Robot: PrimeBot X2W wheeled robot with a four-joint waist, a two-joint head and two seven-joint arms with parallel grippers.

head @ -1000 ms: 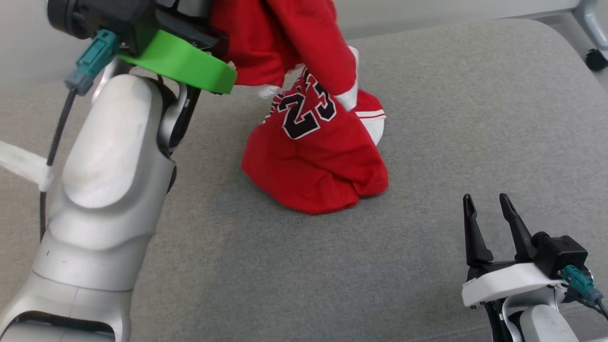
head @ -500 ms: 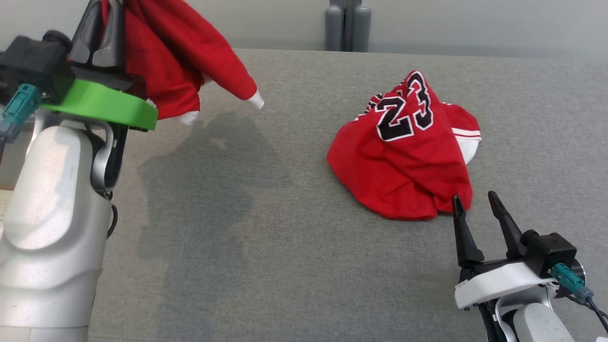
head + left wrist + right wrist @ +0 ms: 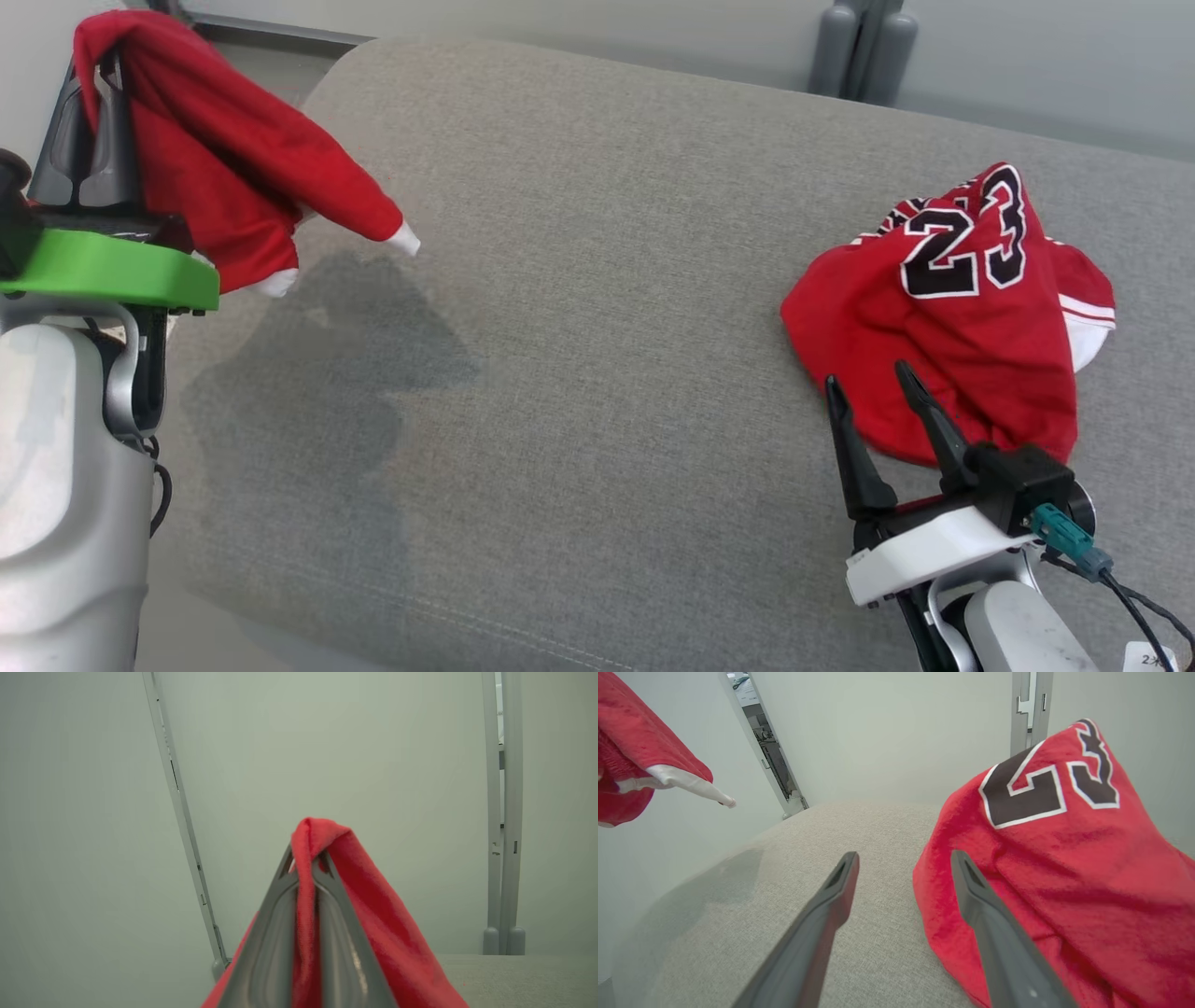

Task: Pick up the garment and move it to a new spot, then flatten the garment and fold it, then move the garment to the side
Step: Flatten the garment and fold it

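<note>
At the left edge of a grey cushion (image 3: 579,327), a red long-sleeved top (image 3: 224,177) is held aloft by the left gripper (image 3: 304,858), whose 2 dark fingers are clamped together on a fold of the cloth draped over their tips. The rest of the top is seen hanging clear of the cushion, 1 white-cuffed sleeve (image 3: 345,201) pointing out toward the middle, and a dark shadow (image 3: 317,373) is cast on the fabric below it. Well apart, at the right side of the cushion, a crumpled red jersey (image 3: 952,317) marked with a black 23 is seen lying in a heap. The right gripper (image 3: 868,378) is stationed just beside the jersey's near edge, its jaws spread wide with nothing between them; in the right wrist view 1 finger (image 3: 994,933) is seen overlapping the red cloth. A green collar (image 3: 112,271) is fitted round the left wrist.
</note>
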